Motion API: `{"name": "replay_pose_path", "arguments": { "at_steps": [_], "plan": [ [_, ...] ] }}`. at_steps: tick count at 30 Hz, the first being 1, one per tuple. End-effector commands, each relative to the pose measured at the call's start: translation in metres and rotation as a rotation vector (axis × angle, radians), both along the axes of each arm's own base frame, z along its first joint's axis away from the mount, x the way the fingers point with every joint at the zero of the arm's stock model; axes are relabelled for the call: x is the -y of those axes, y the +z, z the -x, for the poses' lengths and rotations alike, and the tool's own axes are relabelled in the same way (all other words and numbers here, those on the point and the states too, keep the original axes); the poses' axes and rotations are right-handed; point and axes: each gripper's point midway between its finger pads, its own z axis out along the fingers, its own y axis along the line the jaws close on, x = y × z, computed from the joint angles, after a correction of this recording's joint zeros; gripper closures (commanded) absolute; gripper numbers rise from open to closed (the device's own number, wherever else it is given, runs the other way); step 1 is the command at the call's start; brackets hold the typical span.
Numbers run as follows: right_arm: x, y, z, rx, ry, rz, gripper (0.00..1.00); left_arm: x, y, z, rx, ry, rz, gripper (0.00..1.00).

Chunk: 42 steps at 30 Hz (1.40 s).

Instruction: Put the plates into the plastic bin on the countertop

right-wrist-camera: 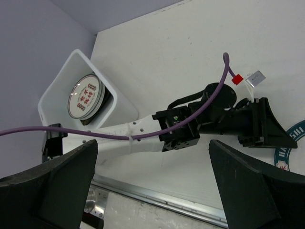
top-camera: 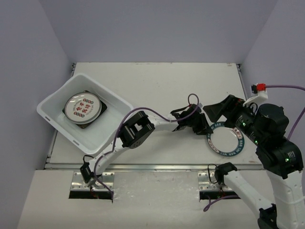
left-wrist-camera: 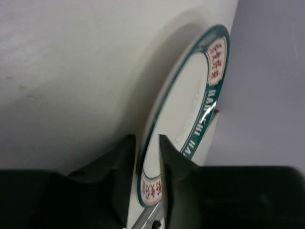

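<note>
A round white plate (top-camera: 233, 150) with a teal lettered rim lies on the countertop (top-camera: 157, 86) at the right. My left gripper (top-camera: 205, 128) reaches across to its left edge. In the left wrist view the plate (left-wrist-camera: 190, 105) stands between the two fingers, and the gripper (left-wrist-camera: 145, 139) is closing on its rim. The plastic bin (top-camera: 52, 119) sits at the far left and holds another round plate (top-camera: 81, 107) on a square black plate (top-camera: 84, 125). My right gripper (top-camera: 220, 109) is open and empty above the table, behind the plate; it also shows in the right wrist view (right-wrist-camera: 152, 143).
A metal rail (top-camera: 157, 166) runs along the table's front edge. Purple cables loop over both arms. In the right wrist view the left arm (right-wrist-camera: 181, 129) stretches across the middle, with the bin (right-wrist-camera: 62, 81) behind it.
</note>
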Motion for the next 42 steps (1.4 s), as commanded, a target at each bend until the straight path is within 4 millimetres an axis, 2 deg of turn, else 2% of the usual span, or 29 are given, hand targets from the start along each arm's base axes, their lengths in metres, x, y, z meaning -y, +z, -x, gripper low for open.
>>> {"name": "replay_pose_path", "arguments": {
  "at_steps": [1, 3, 5, 6, 8, 9, 10, 11, 12, 13, 14, 15, 16, 18, 19, 20, 22, 24, 25, 26, 28, 29, 30, 31, 34, 36, 40, 42],
  "plan": [
    [0.002, 0.012, -0.005, 0.038, -0.003, 0.02, 0.01, -0.012, -0.065, 0.006, -0.096, 0.002, -0.124, 0.91],
    [0.003, 0.01, -0.008, 0.039, -0.002, 0.042, 0.01, 0.003, -0.044, 0.0, -0.047, -0.027, -0.047, 1.0],
    [0.003, 0.01, -0.011, 0.038, -0.003, 0.057, 0.01, 0.008, -0.012, -0.013, 0.05, -0.051, -0.002, 1.0],
    [0.003, 0.009, -0.013, 0.035, -0.004, 0.061, 0.01, 0.006, 0.017, -0.025, 0.105, -0.042, 0.018, 1.0],
    [0.001, 0.009, -0.017, 0.031, 0.001, 0.065, 0.01, -0.012, 0.067, -0.056, 0.216, 0.0, 0.016, 1.0],
    [-0.001, 0.009, -0.019, 0.031, 0.009, 0.063, 0.01, -0.026, 0.08, -0.071, 0.267, 0.026, -0.015, 1.0],
    [-0.003, 0.011, -0.021, 0.035, 0.014, 0.058, 0.01, -0.047, 0.112, -0.092, 0.323, 0.073, -0.031, 1.0],
    [-0.004, 0.011, -0.023, 0.038, 0.016, 0.057, 0.01, -0.074, 0.154, -0.117, 0.387, 0.135, -0.036, 1.0],
    [-0.004, 0.011, -0.025, 0.04, 0.015, 0.058, 0.01, -0.1, 0.185, -0.135, 0.435, 0.191, -0.051, 1.0],
    [-0.004, 0.01, -0.028, 0.04, 0.011, 0.062, 0.01, -0.12, 0.194, -0.145, 0.456, 0.229, -0.098, 1.0],
    [-0.004, 0.007, -0.033, 0.035, 0.003, 0.072, 0.01, -0.169, 0.239, -0.167, 0.51, 0.333, -0.126, 1.0],
    [-0.003, 0.003, -0.038, 0.03, -0.004, 0.083, 0.01, -0.222, 0.281, -0.181, 0.56, 0.437, -0.158, 1.0],
    [-0.002, 0.002, -0.044, 0.041, -0.018, 0.088, 0.01, -0.262, 0.294, -0.185, 0.572, 0.509, -0.22, 1.0],
    [-0.001, -0.013, -0.059, 0.027, -0.04, 0.113, 0.01, -0.326, 0.306, -0.187, 0.561, 0.629, -0.305, 1.0],
    [-0.002, -0.019, -0.068, 0.025, -0.048, 0.121, 0.01, -0.376, 0.315, -0.186, 0.546, 0.732, -0.359, 1.0],
    [-0.003, -0.025, -0.077, 0.023, -0.057, 0.128, 0.01, -0.423, 0.321, -0.179, 0.524, 0.83, -0.412, 1.0],
    [-0.006, -0.031, -0.094, 0.015, -0.062, 0.141, 0.01, -0.488, 0.283, -0.161, 0.39, 0.955, -0.511, 1.0],
    [-0.012, -0.041, -0.115, -0.014, -0.061, 0.152, 0.01, -0.563, 0.284, -0.135, 0.344, 1.118, -0.507, 1.0],
    [-0.015, -0.042, -0.12, -0.019, -0.057, 0.15, 0.01, -0.583, 0.263, -0.122, 0.298, 1.156, -0.531, 1.0],
    [-0.018, -0.042, -0.125, -0.02, -0.05, 0.148, 0.01, -0.607, 0.277, -0.115, 0.313, 1.221, -0.52, 1.0],
    [-0.026, -0.041, -0.138, -0.014, -0.035, 0.133, 0.01, -0.657, 0.255, -0.079, 0.253, 1.326, -0.572, 1.0],
    [-0.029, -0.041, -0.144, -0.013, -0.028, 0.131, 0.01, -0.677, 0.258, -0.066, 0.249, 1.381, -0.58, 1.0],
    [-0.029, -0.041, -0.144, -0.013, -0.028, 0.13, 0.01, -0.676, 0.251, -0.063, 0.235, 1.364, -0.589, 1.0],
    [-0.032, -0.043, -0.148, -0.017, -0.018, 0.121, 0.01, -0.689, 0.248, -0.05, 0.22, 1.392, -0.606, 1.0],
    [-0.037, -0.053, -0.153, -0.036, -0.011, 0.108, 0.01, -0.702, 0.235, -0.033, 0.182, 1.431, -0.623, 1.0],
    [-0.038, -0.057, -0.154, -0.046, -0.008, 0.099, 0.01, -0.702, 0.222, -0.03, 0.155, 1.425, -0.619, 1.0],
    [-0.048, -0.066, -0.153, -0.066, 0.034, 0.069, 0.01, -0.707, 0.178, -0.026, 0.057, 1.425, -0.609, 1.0],
    [-0.048, -0.067, -0.153, -0.065, 0.033, 0.07, 0.01, -0.707, 0.167, -0.029, 0.045, 1.42, -0.595, 1.0]
  ]
}}
